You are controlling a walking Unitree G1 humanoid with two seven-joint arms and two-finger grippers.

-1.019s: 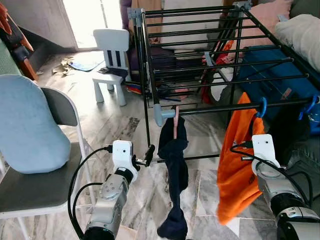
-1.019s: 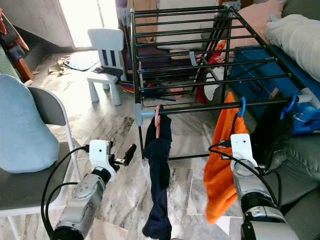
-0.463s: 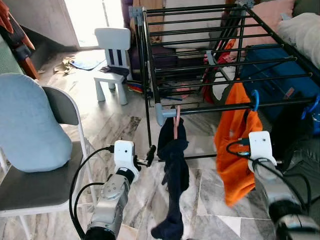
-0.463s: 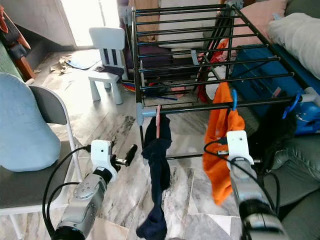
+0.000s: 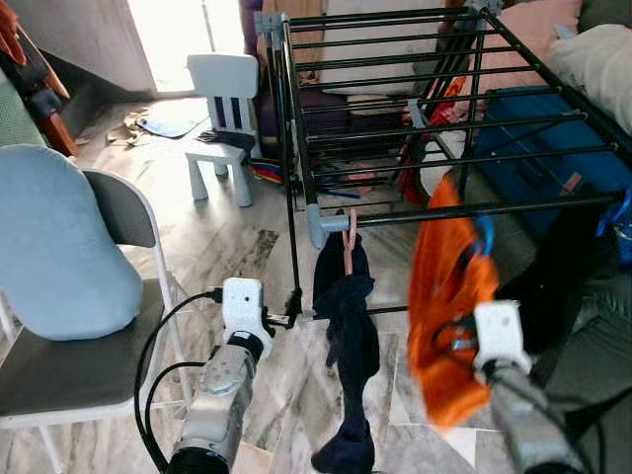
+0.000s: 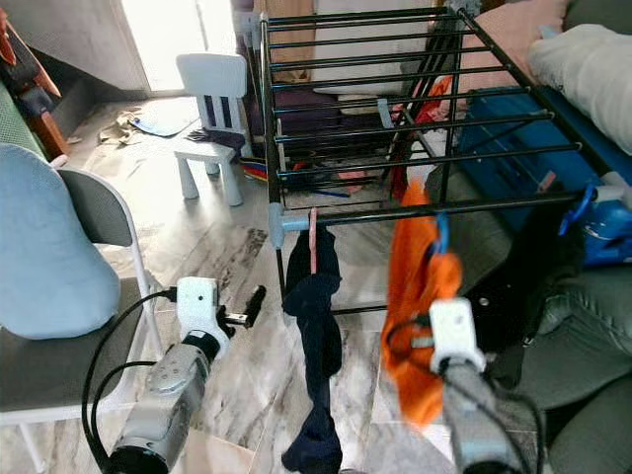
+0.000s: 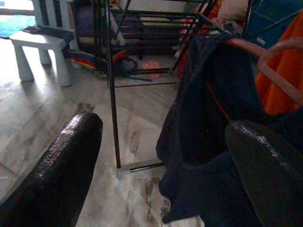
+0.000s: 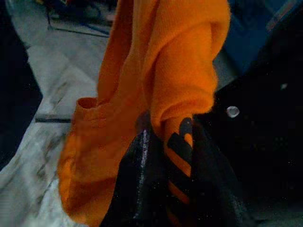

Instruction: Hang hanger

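Pinching orange garment (image 8: pixel 156 85) — right gripper (image 8: pixel 177 156) clamped it at 5 o'clock | left gripper (image 7: pixel 156 156) spread beside navy garment (image 5: pixel 346 326) | rack (image 5: pixel 395 128) at 12.

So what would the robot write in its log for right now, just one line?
step: hang hanger | right gripper: shut on orange garment, blue hanger below rack bar | left gripper: open, idle beside dark garment

Bright doorway glare, right arm blurred, wrist views seemingly dim
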